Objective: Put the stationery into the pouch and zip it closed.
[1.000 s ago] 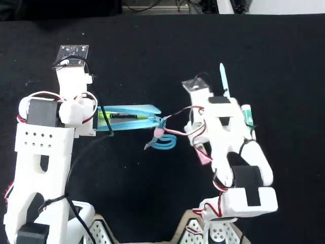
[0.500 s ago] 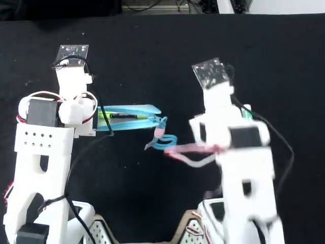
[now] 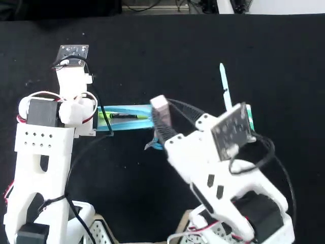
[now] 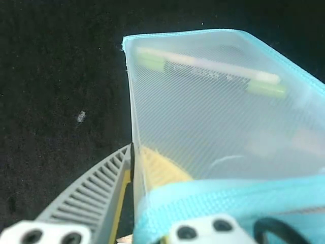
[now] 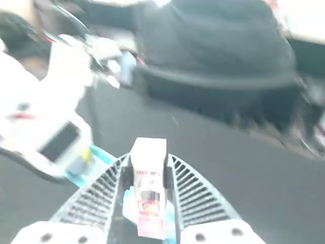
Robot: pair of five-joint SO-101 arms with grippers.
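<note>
- Two arms at a black table [image 3: 152, 46], one on each side of the pouch [image 3: 127, 118].
- Left gripper [image 3: 96, 122]: fingers clamped on the pouch's left end. The left wrist view shows the mesh wall pinched at the edge, with one ribbed finger [image 4: 96, 190] just beside it.
- The pouch is pale blue and see-through. It is held up off the table between the arms, long side running left to right.
- A marker with green ends [image 4: 205, 65] is inside the pouch, lying along its length.
- Right gripper [image 5: 148, 159]: fingers closed on a pink-and-white eraser [image 5: 148, 188], which stands upright between them.
- In the high view the eraser is over the pouch's right end. Cannot tell whether it touches the pouch.
- A blue pen [image 3: 223, 81] lies on the table to the right, well apart from the pouch.
- A green-and-white item [image 3: 247, 114] lies just beside the pen, partly hidden by the right arm.
</note>
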